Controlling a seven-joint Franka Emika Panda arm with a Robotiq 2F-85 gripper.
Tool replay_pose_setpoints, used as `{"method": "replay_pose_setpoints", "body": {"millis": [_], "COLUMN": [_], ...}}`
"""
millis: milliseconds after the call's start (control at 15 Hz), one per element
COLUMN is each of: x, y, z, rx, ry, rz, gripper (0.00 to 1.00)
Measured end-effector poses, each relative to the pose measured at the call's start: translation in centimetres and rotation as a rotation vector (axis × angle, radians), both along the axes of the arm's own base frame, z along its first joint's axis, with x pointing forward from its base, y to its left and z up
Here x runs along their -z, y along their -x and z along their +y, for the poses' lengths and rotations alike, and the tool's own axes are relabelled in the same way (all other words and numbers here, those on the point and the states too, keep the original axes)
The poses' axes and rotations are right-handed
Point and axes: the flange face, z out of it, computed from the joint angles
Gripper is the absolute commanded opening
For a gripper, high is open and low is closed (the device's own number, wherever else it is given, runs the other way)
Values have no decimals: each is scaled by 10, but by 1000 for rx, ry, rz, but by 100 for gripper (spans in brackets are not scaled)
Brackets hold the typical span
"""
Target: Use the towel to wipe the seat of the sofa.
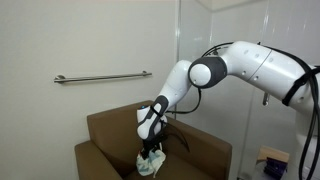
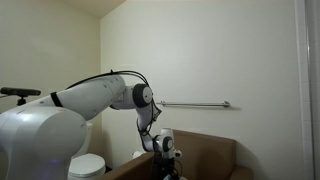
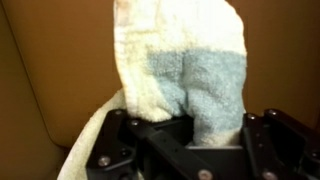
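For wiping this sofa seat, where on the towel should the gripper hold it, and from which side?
Grip the towel at its bunched end, coming from above, as the gripper does now. With the jaws shut on the gathered cloth, the loose white and blue-green part hangs free toward the seat, probably leaving enough cloth for wiping.

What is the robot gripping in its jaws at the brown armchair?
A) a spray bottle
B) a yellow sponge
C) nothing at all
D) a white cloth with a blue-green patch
D: in the wrist view the towel, white with a blue-green patch, is pinched between the shut jaws.
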Motion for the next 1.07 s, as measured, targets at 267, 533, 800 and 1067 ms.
{"method": "replay_pose_setpoints", "body": {"millis": [267, 533, 800, 1067], "x": [51, 122, 143, 139], "y": [15, 53, 65, 79], "z": [-7, -30, -42, -54], "rx": [30, 59, 92, 88], "ry": [33, 53, 37, -1], "rz": [45, 151, 199, 277], "gripper": [5, 5, 5, 5]}}
